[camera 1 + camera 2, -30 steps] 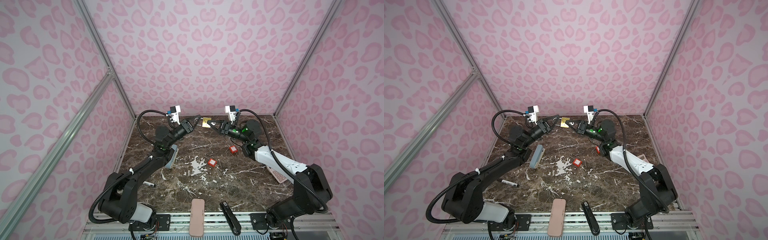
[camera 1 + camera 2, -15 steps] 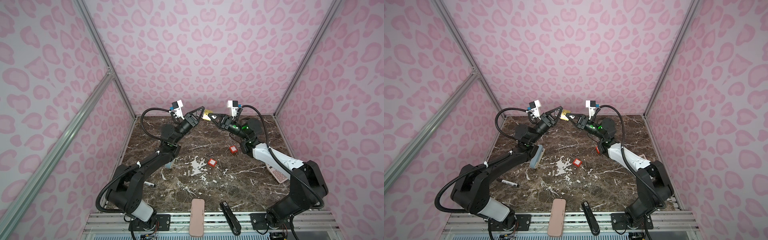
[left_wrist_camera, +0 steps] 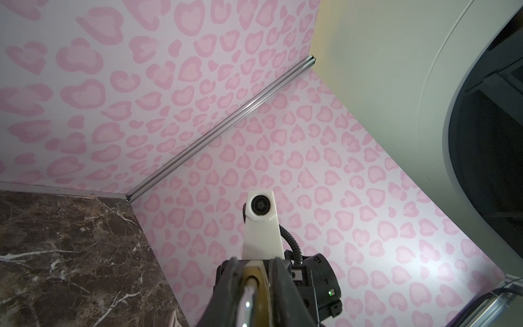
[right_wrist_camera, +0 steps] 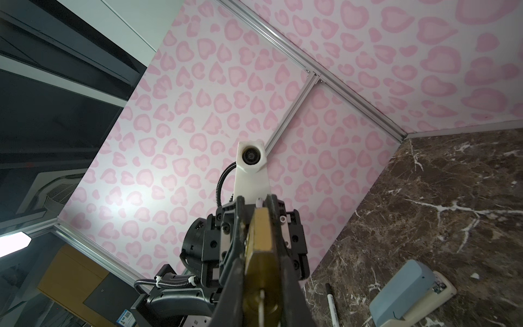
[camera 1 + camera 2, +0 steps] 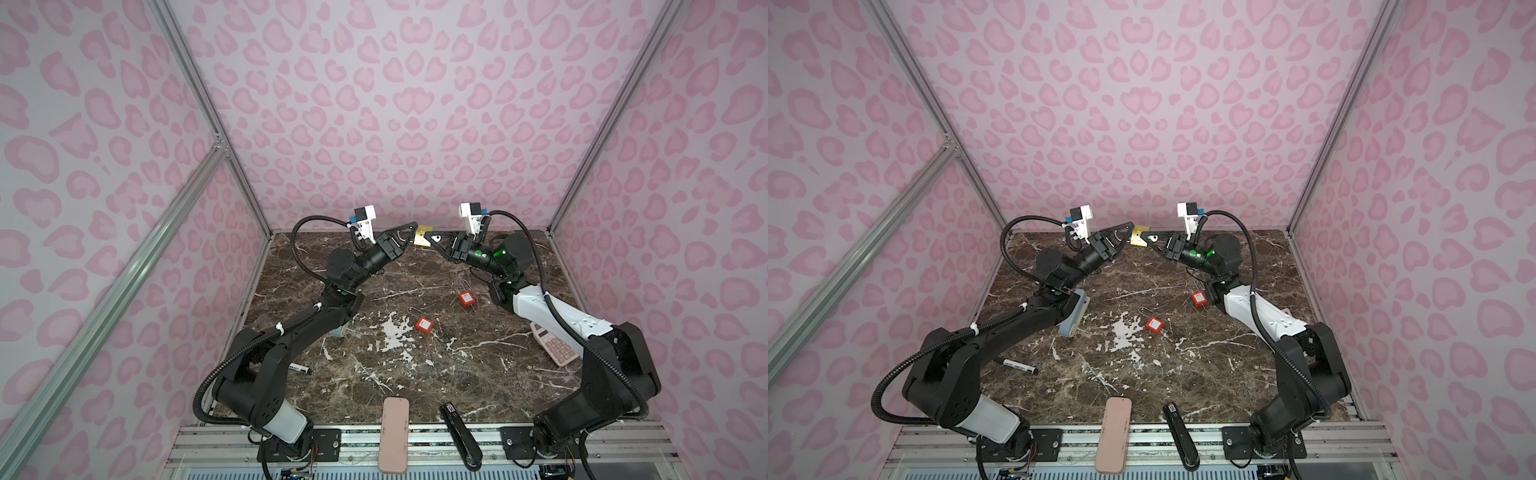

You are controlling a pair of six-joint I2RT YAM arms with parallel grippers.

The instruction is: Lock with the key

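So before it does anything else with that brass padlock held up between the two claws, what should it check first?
1. Grip of the right gripper on the brass padlock: ok. Its fingers press both faces.
2. Grip of the left gripper on the shackle: cannot tell. Its fingers flank it, but contact is unclear.
3. A key seated in the padlock: cannot tell. None shows clearly.
4. Padlock lifted off the table: ok, it is held in the air.
5. The two red padlocks out of the way: ok, they lie on the table nearer the front.
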